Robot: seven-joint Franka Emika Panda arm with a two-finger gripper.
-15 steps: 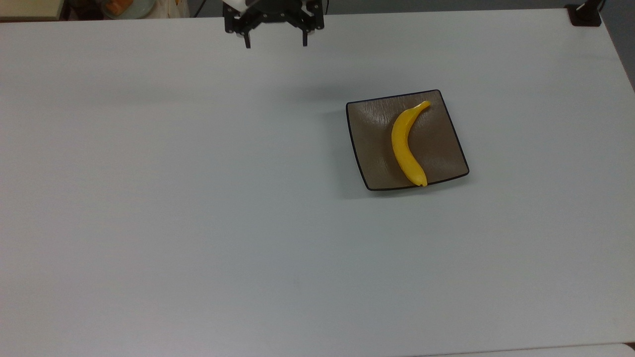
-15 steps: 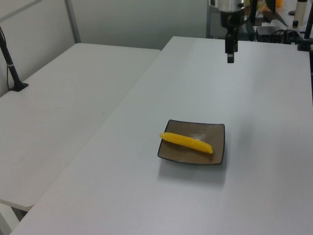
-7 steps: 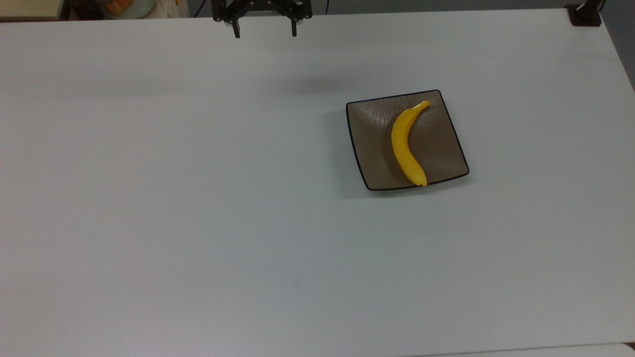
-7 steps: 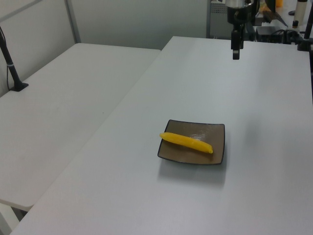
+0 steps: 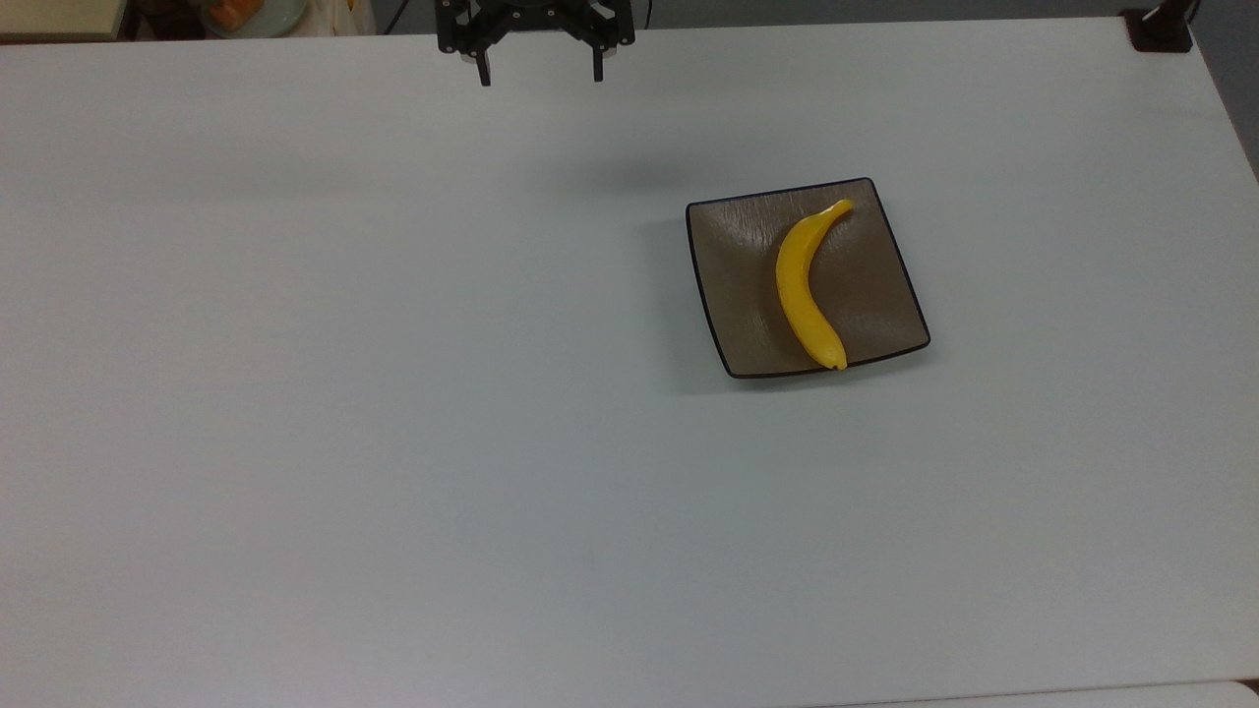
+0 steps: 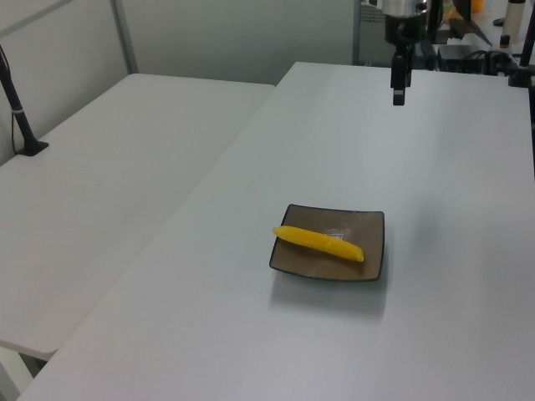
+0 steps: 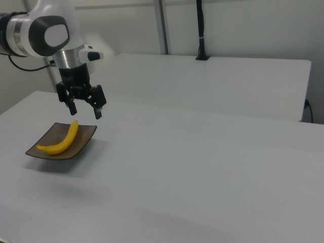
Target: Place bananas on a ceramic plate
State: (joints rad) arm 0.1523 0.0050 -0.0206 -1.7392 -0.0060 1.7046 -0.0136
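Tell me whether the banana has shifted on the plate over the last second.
No. In the top view the banana lies in the same spot on the ceramic plate, its dark tip at the same rim edge as before.

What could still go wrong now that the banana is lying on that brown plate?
Not much, I'd guess. The banana spans the ceramic plate almost rim to rim, its dark tip right at the near edge in the top view, so a nudge to the plate might roll it onto the table. The tool hangs open, well away from both, so a bump seems unlikely unless it swings back low.
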